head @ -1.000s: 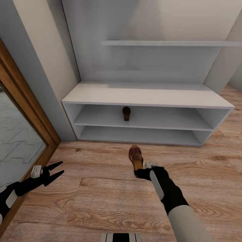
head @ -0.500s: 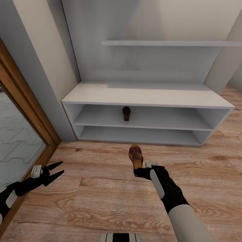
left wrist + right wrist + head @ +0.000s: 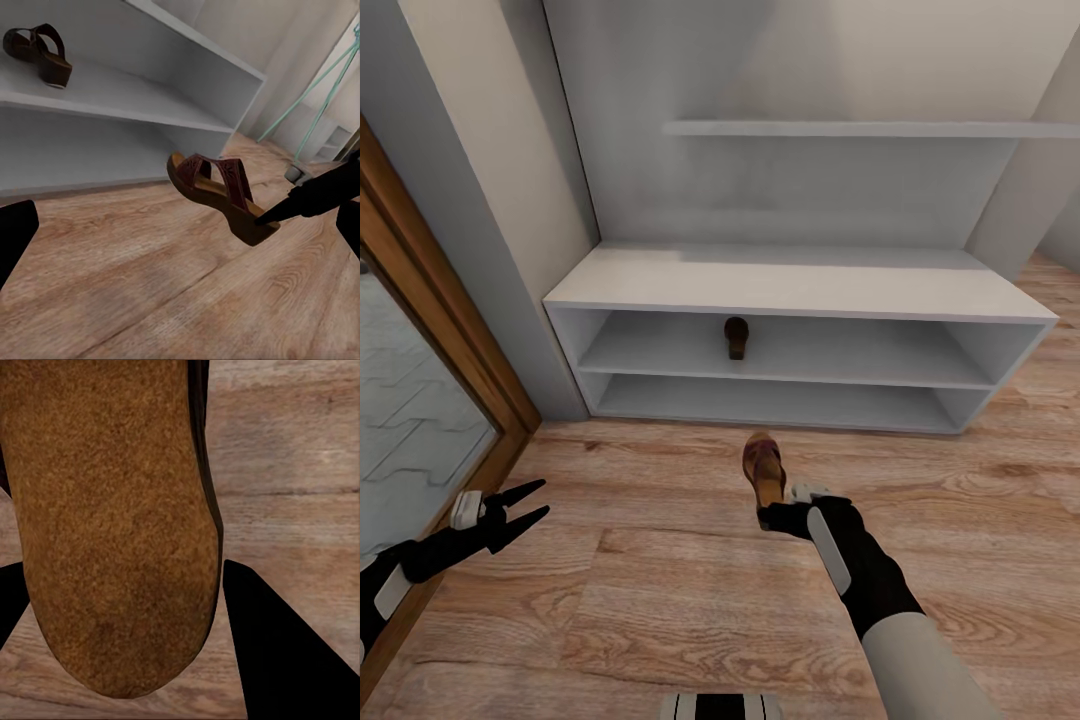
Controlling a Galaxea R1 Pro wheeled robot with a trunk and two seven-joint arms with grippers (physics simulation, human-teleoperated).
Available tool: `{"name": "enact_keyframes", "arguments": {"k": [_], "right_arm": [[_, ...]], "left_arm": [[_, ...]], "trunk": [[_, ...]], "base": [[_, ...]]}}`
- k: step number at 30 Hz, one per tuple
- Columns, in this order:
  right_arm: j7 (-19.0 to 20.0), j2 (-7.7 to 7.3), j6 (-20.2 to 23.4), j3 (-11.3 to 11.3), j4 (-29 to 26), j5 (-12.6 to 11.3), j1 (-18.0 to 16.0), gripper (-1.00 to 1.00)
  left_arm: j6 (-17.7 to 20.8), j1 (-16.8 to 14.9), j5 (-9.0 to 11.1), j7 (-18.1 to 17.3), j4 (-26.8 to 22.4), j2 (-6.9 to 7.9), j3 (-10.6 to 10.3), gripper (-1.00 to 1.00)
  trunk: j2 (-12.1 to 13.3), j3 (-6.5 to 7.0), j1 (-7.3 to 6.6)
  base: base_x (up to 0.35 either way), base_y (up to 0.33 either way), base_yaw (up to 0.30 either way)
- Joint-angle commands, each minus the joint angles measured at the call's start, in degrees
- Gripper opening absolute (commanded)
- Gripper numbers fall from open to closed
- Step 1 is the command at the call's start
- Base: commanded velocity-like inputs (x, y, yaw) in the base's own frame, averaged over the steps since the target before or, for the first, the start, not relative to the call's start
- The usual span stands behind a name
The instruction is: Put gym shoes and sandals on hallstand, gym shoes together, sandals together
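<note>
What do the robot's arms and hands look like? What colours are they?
The arms are mostly black, with pale grey or white parts. The left hand ends in two thin, pointy black fingers behind a small white block at the wrist. The right hand is black too, with a white strip along the wrist and a light grey sleeve-like forearm. I can't see any cables.

dark brown sandals (image 3: 763,468) with tan insoles, pale-grey rack (image 3: 800,285), light wood-grain floor (image 3: 660,590).
</note>
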Motion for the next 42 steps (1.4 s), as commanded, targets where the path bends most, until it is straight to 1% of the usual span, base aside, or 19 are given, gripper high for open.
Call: {"name": "enact_keyframes", "arguments": {"k": [1, 3, 9, 19, 24, 29, 30, 33, 36, 38, 40, 41, 42], "right_arm": [[-0.69, -0.01, 0.18, 0.09, -0.06, -0.72, -0.02, -1.0], [-0.7, -0.01, 0.14, 0.11, -0.05, -0.7, -0.03, -1.0], [-0.85, -0.01, -1.72, 0.82, -1.26, -0.64, -0.04, -1.0], [-2.15, -0.04, -4.83, 4.03, -0.98, -0.68, -0.11, -1.0], [-3.18, 0.15, -6.39, 5.64, -0.79, -0.71, -0.7, -1.0], [-4.24, 0.3, -6.95, 6.04, -0.82, -0.69, -0.85, -1.0], [-6.33, 0.32, -6.96, 6.34, -0.82, -0.68, -0.87, -1.0], [-6.35, 0.34, -7.14, 6.74, -0.84, -0.7, -0.88, -1.0], [-6.35, 0.35, -7.79, 6.92, -0.88, -0.71, -0.88, -1.0], [-6.35, 0.35, -8.11, 7.0, -0.9, -0.72, -0.89, -1.0], [-6.28, 0.3, -8.34, 7.06, -0.9, -0.81, -0.89, -1.0], [-6.18, 0.24, -8.49, 7.13, -0.9, -0.94, -0.89, -1.0], [-6.14, 0.21, -8.57, 7.21, -0.9, -0.96, -0.89, -1.0]], "left_arm": [[-0.59, -0.04, 0.14, -0.11, 0.04, 0.0, 0.03, 1.0], [-0.57, -0.04, 0.14, -0.11, 0.09, -0.03, 0.05, 1.0], [1.36, -0.02, 0.15, -0.19, 0.24, -1.99, 0.11, 1.0], [4.56, -0.03, 0.11, -0.3, 0.11, -5.23, -0.09, 1.0], [5.47, -0.04, -0.16, -0.29, 0.01, -6.86, -0.16, 1.0], [5.58, -0.07, -0.29, -0.3, -0.06, -8.48, -0.48, 1.0], [5.61, -0.08, -0.3, -0.33, -0.08, -15.48, -1.04, 1.0], [5.67, -0.08, -0.3, -0.37, -0.62, -15.75, -2.67, 1.0], [5.78, -0.05, -0.3, -0.37, -2.16, -15.84, -3.45, 1.0], [6.35, -0.03, -0.3, -0.37, -2.9, -15.92, -4.43, 1.0], [7.71, -0.04, -0.3, -0.37, -3.42, -16.17, -7.15, 1.0], [8.29, -0.06, -0.28, -0.37, -3.6, -16.27, -9.55, 1.0], [8.41, -0.05, -0.27, -0.37, -3.64, -16.28, -10.24, 1.0]], "trunk": [[-0.02, -0.04, -0.01], [-0.02, -0.04, -0.01], [-0.02, -0.04, -0.01], [-0.02, -0.04, -0.01], [-0.02, -0.04, -0.01], [-0.02, -0.04, -0.01], [-0.02, -0.04, -0.01], [-0.02, -0.04, -0.01], [-0.02, -0.04, -0.01], [-0.02, -0.04, -0.01], [-0.02, -0.04, -0.01], [-0.02, -0.04, -0.01], [-0.02, -0.04, -0.01]], "base": [[0.0, 0.0, 0.0], [0.0, 0.0, 0.0], [0.0, 0.0, 0.0], [0.0, 0.0, 0.0], [0.0, 0.0, 0.0], [0.0, 0.0, 0.0], [0.0, 0.0, 0.0], [0.0, 0.0, 0.0], [0.0, 0.0, 0.0], [0.0, 0.0, 0.0], [0.0, 0.0, 0.0], [0.0, 0.0, 0.0], [0.0, 0.0, 0.0]]}}
